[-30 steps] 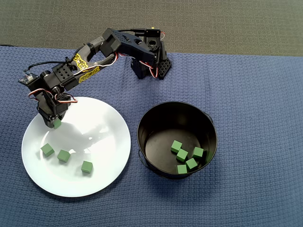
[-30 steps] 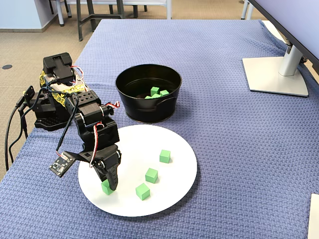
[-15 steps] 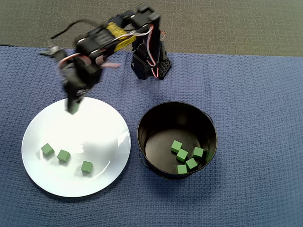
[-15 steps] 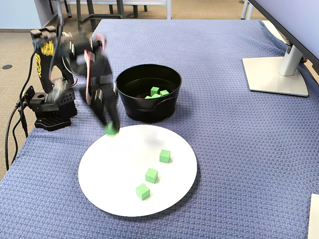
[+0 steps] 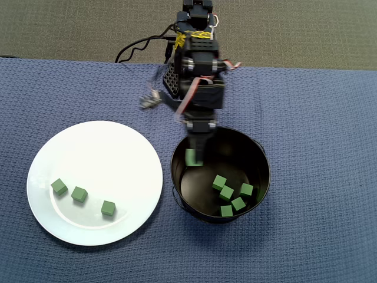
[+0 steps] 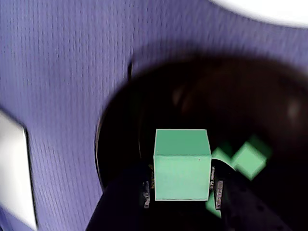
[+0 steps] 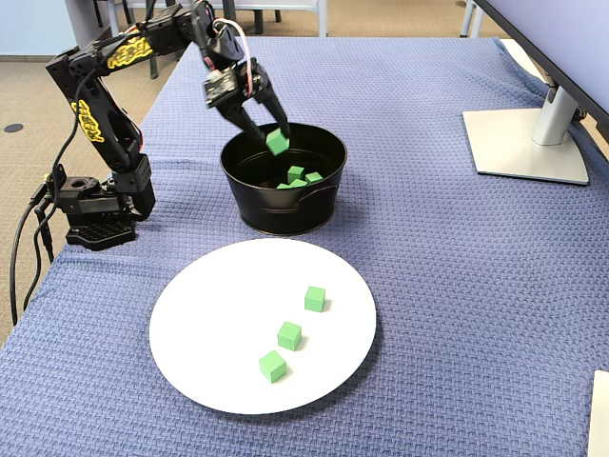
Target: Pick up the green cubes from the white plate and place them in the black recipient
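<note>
My gripper is shut on one green cube and hangs over the back left part of the black recipient. The fixed view shows the gripper and its cube just above the recipient's rim. In the wrist view the cube sits squarely between the fingers, with the dark pot below. Several green cubes lie on the pot's floor. Three more rest on the white plate, at its lower left in the overhead view.
The arm's base stands at the table's left edge in the fixed view, behind the plate. A monitor stand occupies the far right. Blue woven cloth covers the table.
The gripper lifted a cube off the plate's left side and swung with it across to above the black pot. Three cubes stay on the plate.
</note>
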